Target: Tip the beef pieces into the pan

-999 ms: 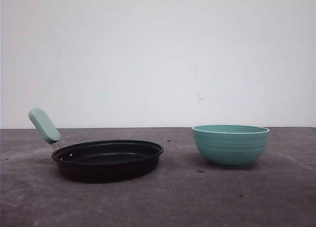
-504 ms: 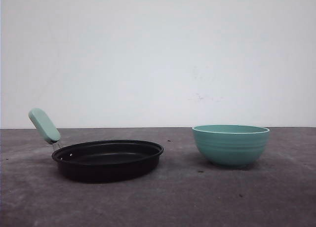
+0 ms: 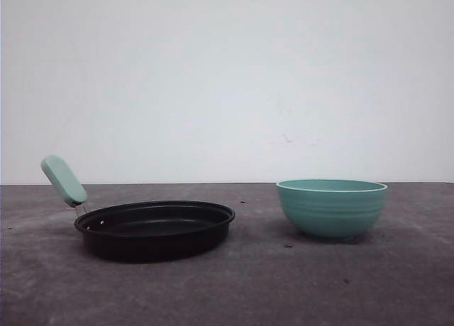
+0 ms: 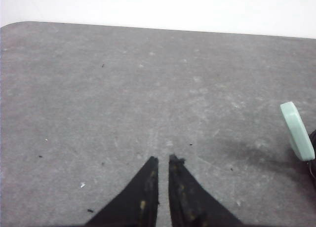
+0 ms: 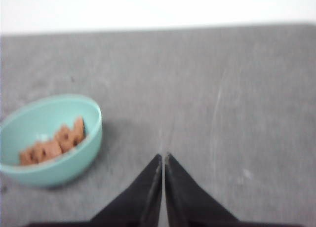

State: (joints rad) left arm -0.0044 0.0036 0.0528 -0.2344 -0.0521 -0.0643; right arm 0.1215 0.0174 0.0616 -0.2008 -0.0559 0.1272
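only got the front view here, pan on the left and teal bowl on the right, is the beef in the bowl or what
Observer: Yes. The right wrist view looks down into the bowl and the beef pieces lie in a small heap inside it.
Operator: where's the right tool
Observer: Above bare table beside the bowl, apart from it, the right tool with its fingers pressed shut on nothing.
Operator: and the left one
Observer: The left tool is over bare table too, nearly closed with a thin gap, the pan handle at the edge of its view.
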